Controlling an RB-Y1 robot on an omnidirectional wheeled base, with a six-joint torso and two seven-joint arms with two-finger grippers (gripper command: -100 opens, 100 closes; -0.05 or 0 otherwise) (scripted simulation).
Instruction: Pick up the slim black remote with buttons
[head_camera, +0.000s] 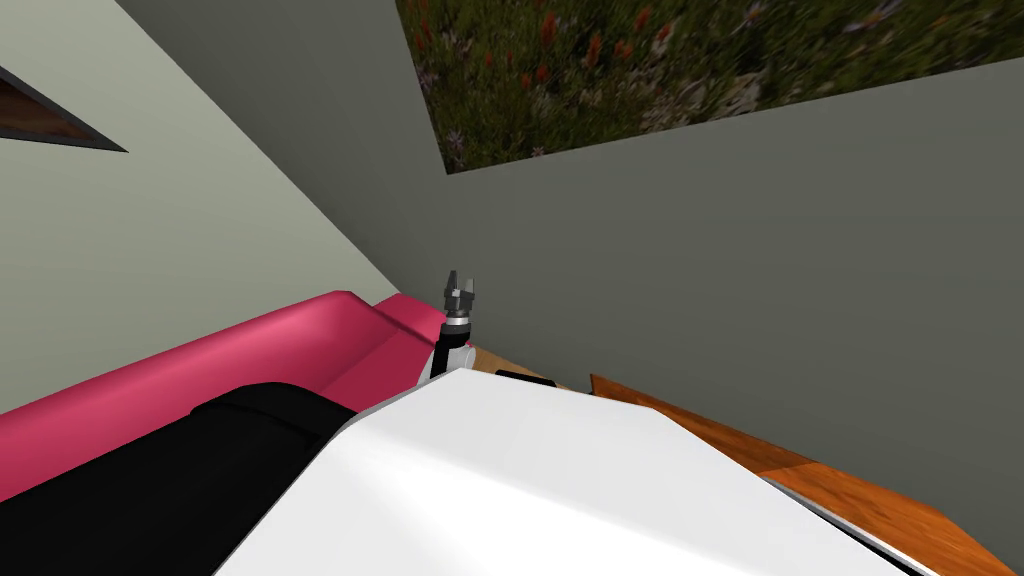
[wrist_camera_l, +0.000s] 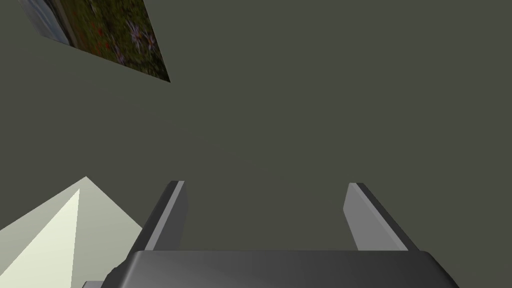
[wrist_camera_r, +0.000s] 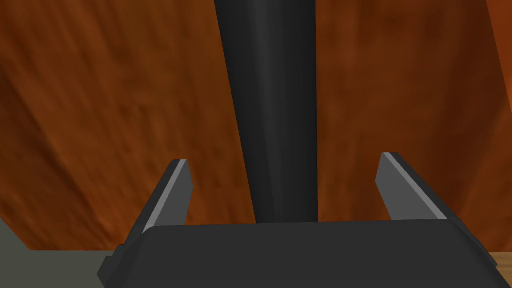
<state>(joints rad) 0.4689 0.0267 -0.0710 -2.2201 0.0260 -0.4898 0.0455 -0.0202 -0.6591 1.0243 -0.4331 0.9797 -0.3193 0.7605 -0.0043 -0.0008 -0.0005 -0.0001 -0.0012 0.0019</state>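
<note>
A slim black remote (wrist_camera_r: 270, 100) lies on an orange-brown wooden surface (wrist_camera_r: 100, 125); no buttons can be made out on it. My right gripper (wrist_camera_r: 285, 159) is open just above it, one finger on either side of the remote's length and neither touching it. The remote runs from under the gripper body away past the fingertips. In the head view my left gripper (head_camera: 461, 290) is raised in front of the grey wall, and its wrist view shows the left gripper (wrist_camera_l: 266, 184) open with nothing between the fingers.
A wooden table top (head_camera: 800, 480) runs along the grey wall to my right. A pink sofa (head_camera: 300, 340) with a black cushion (head_camera: 250, 410) stands to my left. A flower picture (head_camera: 650, 60) hangs on the wall above.
</note>
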